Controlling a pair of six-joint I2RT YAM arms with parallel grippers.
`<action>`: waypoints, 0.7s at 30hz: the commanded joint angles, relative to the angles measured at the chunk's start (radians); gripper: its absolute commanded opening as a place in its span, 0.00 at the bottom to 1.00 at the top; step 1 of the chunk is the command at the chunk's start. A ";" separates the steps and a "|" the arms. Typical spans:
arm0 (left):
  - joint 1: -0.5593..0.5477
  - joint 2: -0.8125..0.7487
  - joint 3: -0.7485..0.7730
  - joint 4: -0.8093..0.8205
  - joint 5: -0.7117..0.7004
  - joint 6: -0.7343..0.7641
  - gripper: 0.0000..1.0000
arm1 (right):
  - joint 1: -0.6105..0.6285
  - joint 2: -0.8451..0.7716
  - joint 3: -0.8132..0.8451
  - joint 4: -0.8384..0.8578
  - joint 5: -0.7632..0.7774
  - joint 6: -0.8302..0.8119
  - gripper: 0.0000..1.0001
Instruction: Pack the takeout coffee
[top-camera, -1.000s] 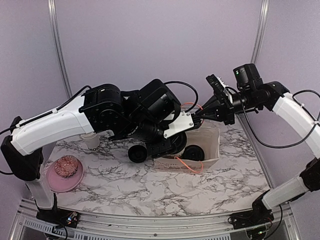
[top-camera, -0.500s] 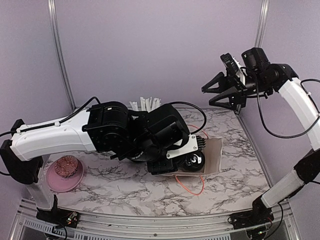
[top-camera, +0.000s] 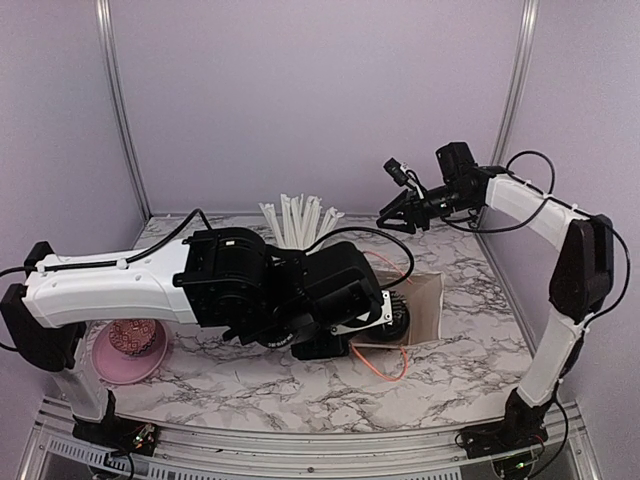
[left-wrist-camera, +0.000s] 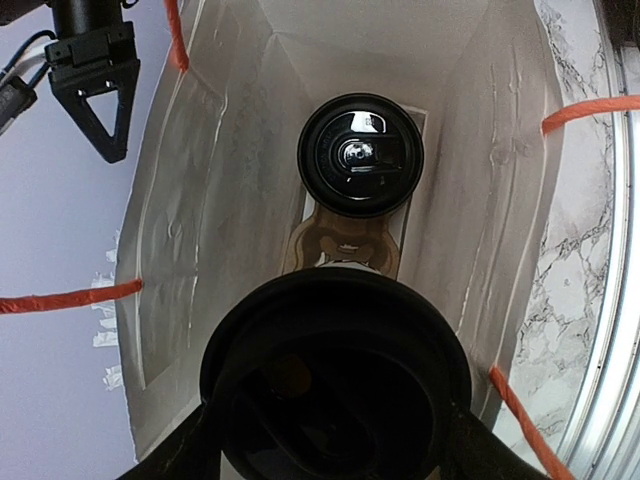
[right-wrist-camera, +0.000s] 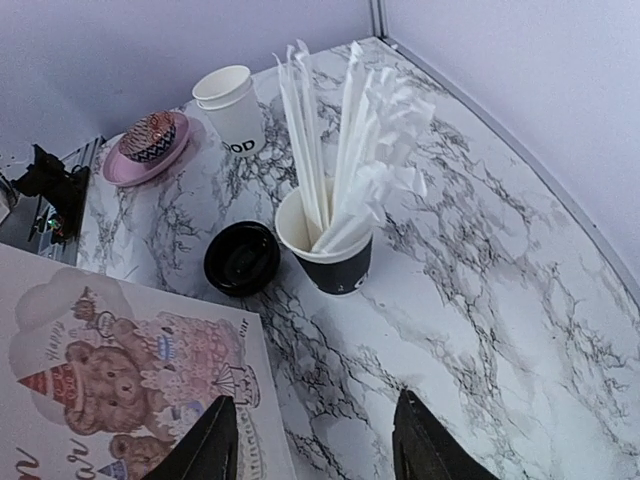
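Coffees: I count two, each a white cup under a round black lid, and both are inside the bag (top-camera: 428, 300).
Held coffee (left-wrist-camera: 335, 390): it is pinched by my left end effector (left-wrist-camera: 335, 452), lid toward the wrist camera. It sits nearer the bag mouth than the other one.
Bagged coffee (left-wrist-camera: 360, 155): it stands on the bag floor on a brown card insert (left-wrist-camera: 340, 245), apart from the held coffee.
Left end effector: it is clamped on the held coffee, one finger down each side of it, reaching into the bag.
Right end effector (right-wrist-camera: 314, 398): its fingers are spread with nothing between them. It is raised over the back of the worktop (right-wrist-camera: 480, 300), well apart from the bag.
Bag: there is one, of white paper, with a bear print on an outside face. It contains the two coffees and the insert.
Handles (left-wrist-camera: 70, 297): these are orange cord, and I see four stretches of it at the bag rim.
Straw cup (right-wrist-camera: 335, 268): one black cup stands on the worktop, packed with white straws (right-wrist-camera: 350, 130) too many to count.
Lidless cups (right-wrist-camera: 235, 115): white cups are nested in one stack to the left of the straw cup. I make out two rims and cannot tell if there are more.
Loose lid (right-wrist-camera: 242, 258): one black lid lies flat on the worktop, just beside the straw cup.
Plate (right-wrist-camera: 128, 168): one pink plate holds one round patterned thing (right-wrist-camera: 150, 135).
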 joint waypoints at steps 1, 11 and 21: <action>-0.025 -0.017 -0.007 -0.019 -0.037 0.001 0.45 | -0.007 0.078 0.004 0.098 0.139 0.072 0.50; -0.075 -0.010 -0.025 -0.017 -0.016 0.010 0.45 | -0.001 0.299 0.015 0.059 0.153 0.082 0.50; -0.082 -0.004 -0.078 -0.016 -0.101 0.037 0.44 | 0.067 0.359 -0.017 0.025 0.152 0.044 0.50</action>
